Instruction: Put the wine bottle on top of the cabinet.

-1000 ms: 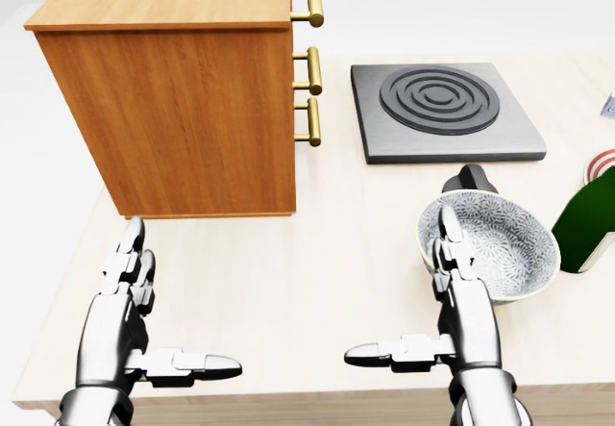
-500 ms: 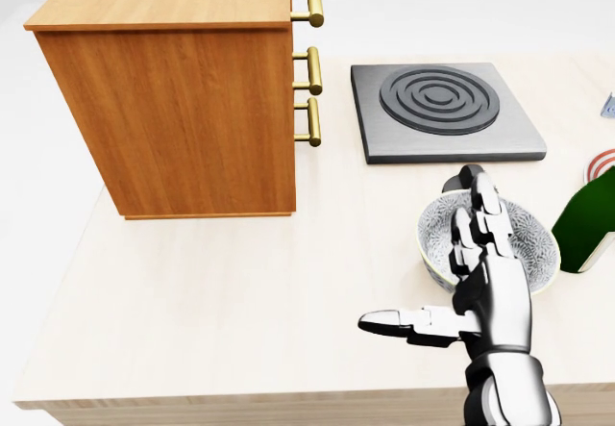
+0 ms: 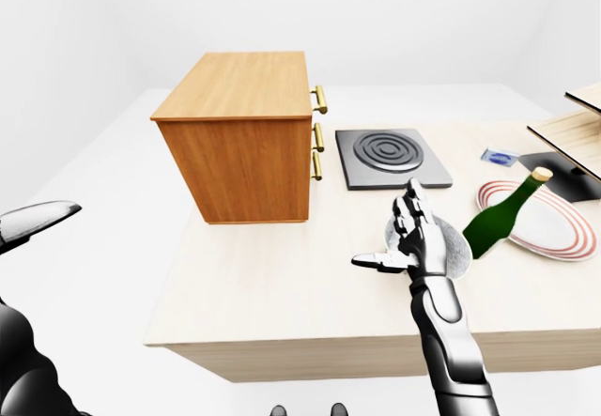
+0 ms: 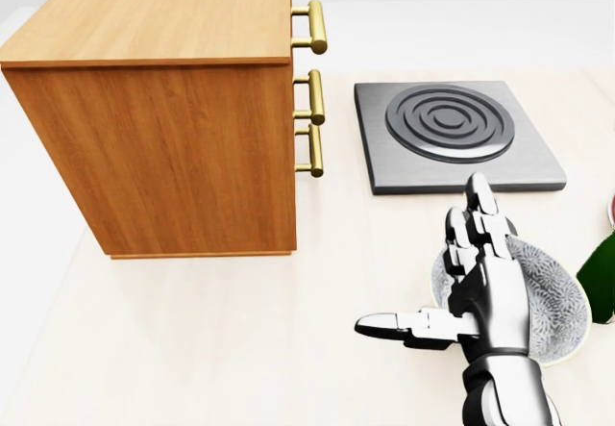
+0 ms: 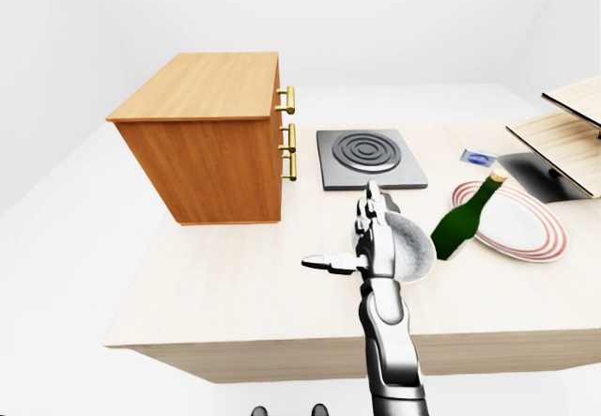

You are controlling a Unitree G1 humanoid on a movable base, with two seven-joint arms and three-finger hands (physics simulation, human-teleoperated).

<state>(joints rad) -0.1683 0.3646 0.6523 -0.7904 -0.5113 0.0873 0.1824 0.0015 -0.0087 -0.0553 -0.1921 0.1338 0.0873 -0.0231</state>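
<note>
The green wine bottle point(image 3: 500, 219) leans tilted with its gold-capped neck up and to the right, over the edge of a red-ringed plate point(image 3: 554, 239). The wooden cabinet point(image 3: 239, 139) with brass handles stands at the table's left, its flat top bare. My right hand point(image 4: 428, 267) is open, fingers stretched up and thumb pointing left, hovering over a patterned bowl point(image 4: 553, 315) to the bottle's left and apart from the bottle. Of my left hand only one finger point(image 3: 42, 221) and a piece of the hand and arm show, at the left edge of the left-eye view, off the table.
A dark hotplate point(image 4: 452, 133) lies to the right of the cabinet. A small blue packet point(image 3: 500, 157), a dark tray point(image 3: 568, 183) and wooden shelf boards point(image 3: 575, 139) sit at the far right. The table's near edge point(image 3: 376, 350) runs under my right forearm.
The left hand has gone from the head view. The right hand has risen over the bowl. The camera has moved closer, so the cabinet and hotplate look larger.
</note>
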